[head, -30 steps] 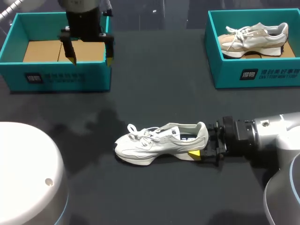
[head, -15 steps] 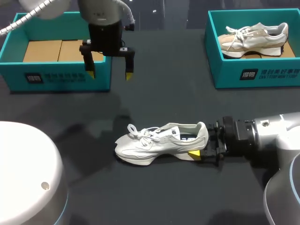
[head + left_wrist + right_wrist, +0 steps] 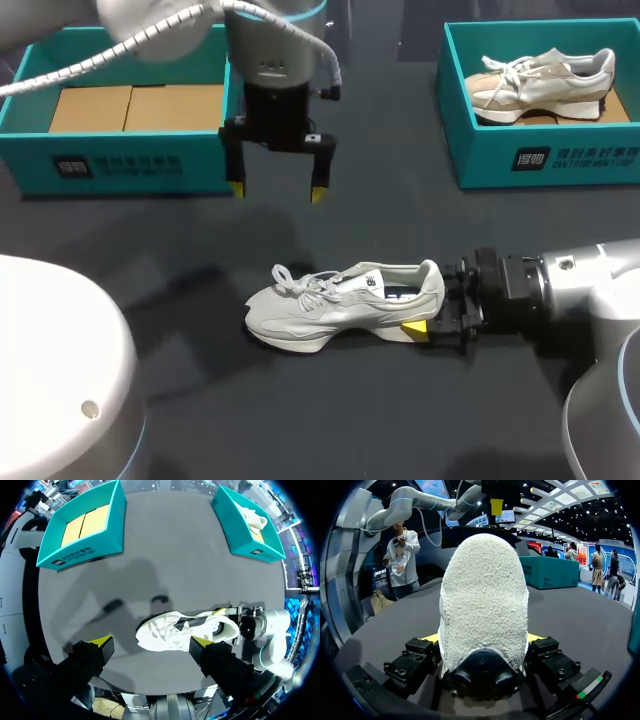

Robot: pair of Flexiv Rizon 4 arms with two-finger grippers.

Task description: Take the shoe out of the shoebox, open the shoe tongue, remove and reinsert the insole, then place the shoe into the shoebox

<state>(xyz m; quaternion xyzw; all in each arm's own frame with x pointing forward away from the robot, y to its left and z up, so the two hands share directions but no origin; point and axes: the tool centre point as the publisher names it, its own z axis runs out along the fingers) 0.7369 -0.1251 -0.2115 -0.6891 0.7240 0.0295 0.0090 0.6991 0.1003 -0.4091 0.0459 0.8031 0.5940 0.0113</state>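
Moved right and nearer from over the left shoebox (image 3: 130,165), the left gripper (image 3: 276,190) hangs wide open and empty beyond the shoe (image 3: 340,300). The right gripper (image 3: 435,310) clamps the shoe's heel, mid-table.

Rough, nubby cloth covers the shoe (image 3: 484,605); the table (image 3: 400,200) looks matt.

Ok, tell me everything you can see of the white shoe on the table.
The white shoe is a low off-white sneaker with white laces, fabric-looking upper, fuzzy heel and thick pale sole. It stands upright on its sole on the dark table, toe toward my left. The right gripper clamps its heel from both sides; nothing else touches it.
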